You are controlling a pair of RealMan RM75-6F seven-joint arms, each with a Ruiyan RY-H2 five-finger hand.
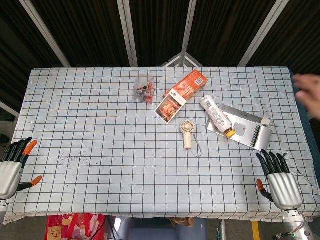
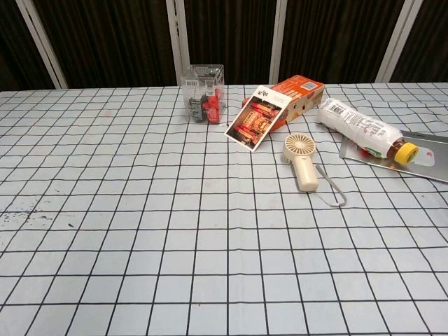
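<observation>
At the near bench corners, the left robot hand [image 1: 11, 167] and right robot hand [image 1: 278, 177] both lie spread, holding nothing. Closest to the right one is a metal grater [image 1: 250, 131] carrying a white bottle [image 1: 216, 115]. Label text's too small to read.
</observation>
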